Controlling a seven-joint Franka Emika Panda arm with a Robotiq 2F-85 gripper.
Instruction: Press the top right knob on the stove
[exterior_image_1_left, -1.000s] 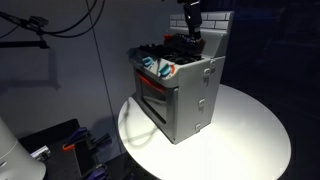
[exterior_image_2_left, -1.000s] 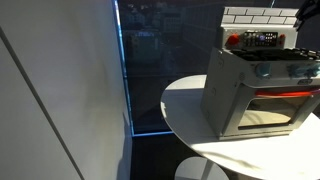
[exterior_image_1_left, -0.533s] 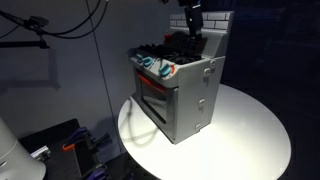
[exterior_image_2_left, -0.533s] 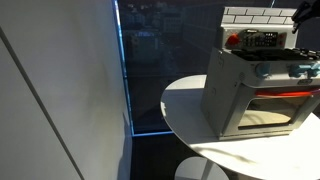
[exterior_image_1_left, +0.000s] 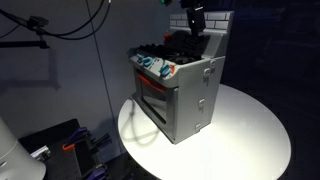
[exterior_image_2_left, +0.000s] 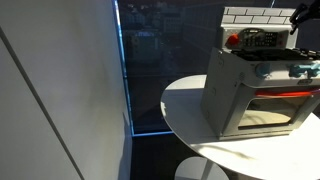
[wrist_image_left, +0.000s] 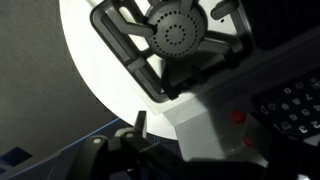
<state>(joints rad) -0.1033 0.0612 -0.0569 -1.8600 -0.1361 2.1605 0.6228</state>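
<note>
The grey toy stove (exterior_image_1_left: 185, 95) stands on a round white table and shows in both exterior views (exterior_image_2_left: 255, 90). It has black burners, a windowed oven door, and teal knobs (exterior_image_1_left: 158, 67) on its front panel. My gripper (exterior_image_1_left: 195, 24) hangs over the back of the stove top, by the brick-pattern wall (exterior_image_2_left: 255, 15), and is partly cut off in an exterior view (exterior_image_2_left: 305, 15). The wrist view looks down on a black burner (wrist_image_left: 180, 35) and two red buttons (wrist_image_left: 237, 117). Only one finger (wrist_image_left: 139, 125) shows there, but the jaws are fully open.
The round white table (exterior_image_1_left: 250, 135) has a curved edge close to the stove's front (exterior_image_2_left: 185, 105). A tall pale panel (exterior_image_2_left: 60, 90) stands nearby. Cables hang by the wall, and dark gear (exterior_image_1_left: 60, 145) sits beside the table.
The gripper has shifted only slightly above the stove's back. The stove has not moved.
</note>
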